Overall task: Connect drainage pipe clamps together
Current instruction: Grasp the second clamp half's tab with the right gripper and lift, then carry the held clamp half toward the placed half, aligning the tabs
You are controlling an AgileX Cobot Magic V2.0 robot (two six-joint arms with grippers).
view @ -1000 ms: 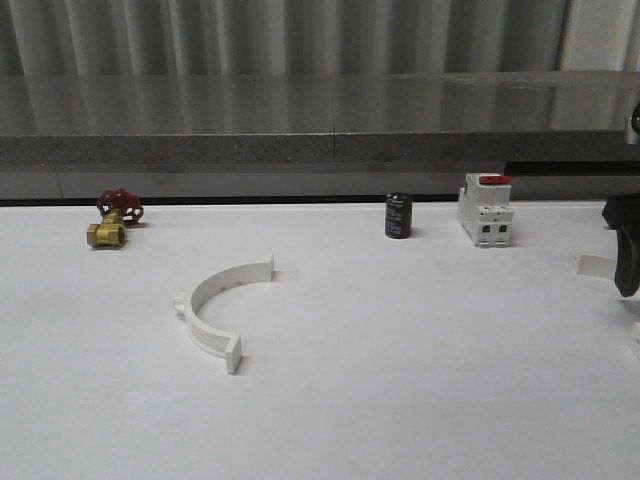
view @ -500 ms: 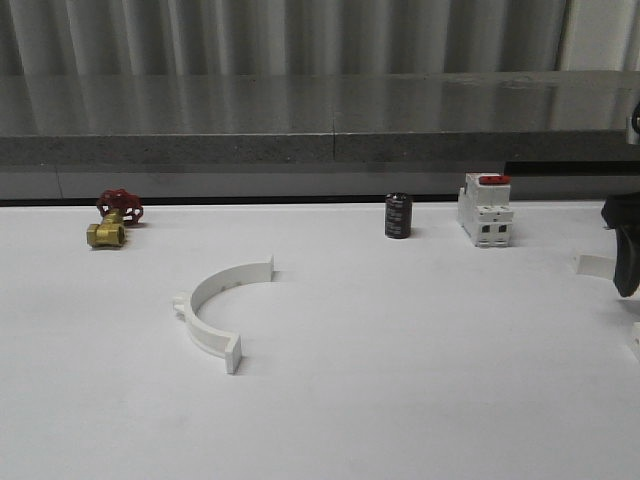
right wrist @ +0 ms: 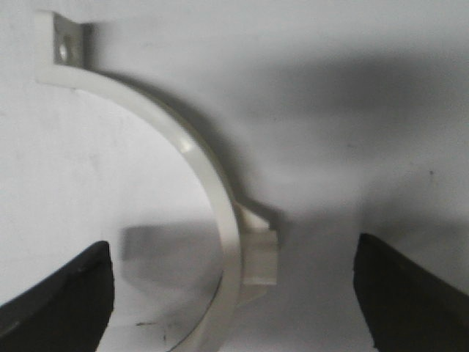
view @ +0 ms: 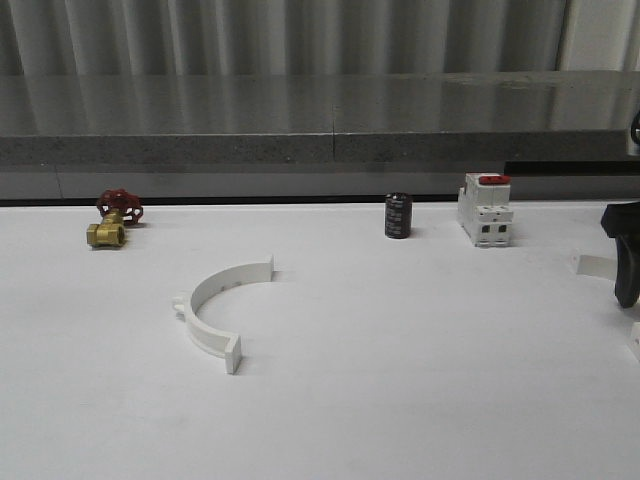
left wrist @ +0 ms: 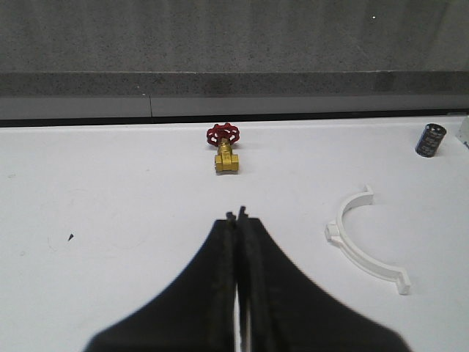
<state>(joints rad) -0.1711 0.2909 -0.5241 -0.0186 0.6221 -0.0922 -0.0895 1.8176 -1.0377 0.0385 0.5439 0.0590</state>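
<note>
— What lies nearest on the white table (view: 400,400)?
— One white plastic half-ring clamp (view: 220,306), left of centre, nothing touching it. The second white half-ring clamp (right wrist: 209,180) lies between the right gripper's (right wrist: 233,290) wide-spread fingers.
— The left gripper (left wrist: 237,220)?
— Fingers pressed together, empty.
— Farther back?
— A brass valve with red handwheel (view: 113,219), a black cylinder (view: 398,216), a white breaker with red switch (view: 485,210).

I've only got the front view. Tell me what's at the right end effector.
Observer: The right end effector is open, one finger on each side of the second clamp half, not touching it.
Operator: Now report the left end effector.
Observer: The left end effector is shut, with nothing in it.
Operator: Say what it faces.
Observer: The brass valve, farther along the table.
</note>
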